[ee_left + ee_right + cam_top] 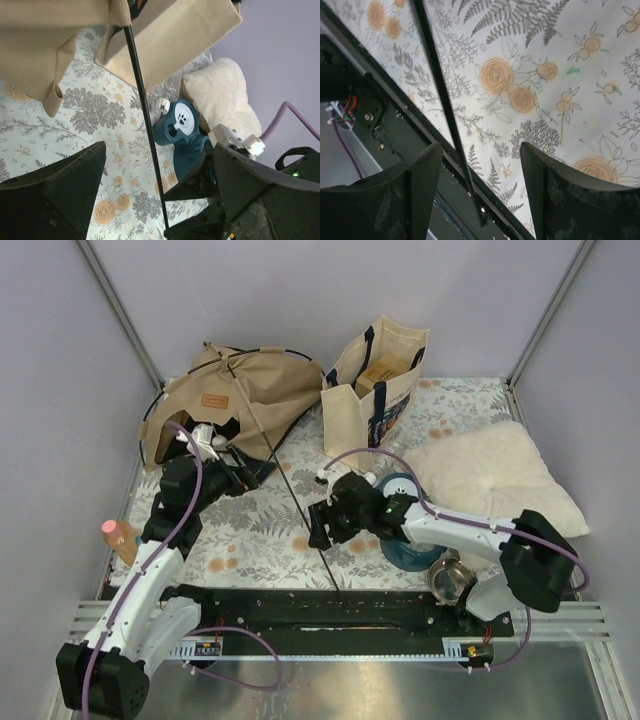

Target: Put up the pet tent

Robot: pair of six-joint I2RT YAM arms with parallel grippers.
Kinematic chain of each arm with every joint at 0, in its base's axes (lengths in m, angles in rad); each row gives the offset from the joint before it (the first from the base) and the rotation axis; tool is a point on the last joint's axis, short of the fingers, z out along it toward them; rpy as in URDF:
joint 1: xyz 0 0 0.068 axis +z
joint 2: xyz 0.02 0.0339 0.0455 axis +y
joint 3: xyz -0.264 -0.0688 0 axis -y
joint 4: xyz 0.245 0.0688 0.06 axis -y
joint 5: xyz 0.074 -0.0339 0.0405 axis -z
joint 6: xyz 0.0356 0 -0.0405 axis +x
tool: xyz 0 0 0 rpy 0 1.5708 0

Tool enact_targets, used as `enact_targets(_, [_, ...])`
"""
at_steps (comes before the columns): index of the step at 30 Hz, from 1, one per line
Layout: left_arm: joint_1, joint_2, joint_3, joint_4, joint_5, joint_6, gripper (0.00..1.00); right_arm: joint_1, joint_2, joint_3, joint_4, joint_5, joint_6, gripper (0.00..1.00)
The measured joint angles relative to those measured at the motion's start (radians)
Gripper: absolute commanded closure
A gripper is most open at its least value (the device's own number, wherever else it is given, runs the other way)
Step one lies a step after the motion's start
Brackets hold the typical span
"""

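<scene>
Your left gripper [160,150] gapes wide by the pet tent [235,390], upper left, gripping nothing. Your right gripper [481,147] is open too, black pole [441,90] loose between its fingers.

Left fingers [55,195] spread wide, right fingers [395,200] parted

Jaws apart; black tent pole [445,100] between, over floral cloth [570,125].
</scene>
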Motion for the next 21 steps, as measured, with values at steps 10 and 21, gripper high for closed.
enact_targets(10, [-0.106, -0.005, -0.068, 0.018, -0.088, 0.012, 0.08, 0.016, -0.132, -0.174, 0.067, -0.087, 0.000, 0.38])
enact_targets(21, [-0.203, -0.064, -0.175, 0.016, -0.157, 0.016, 0.08, 0.090, -0.129, -0.285, 0.094, -0.116, -0.016, 0.57])
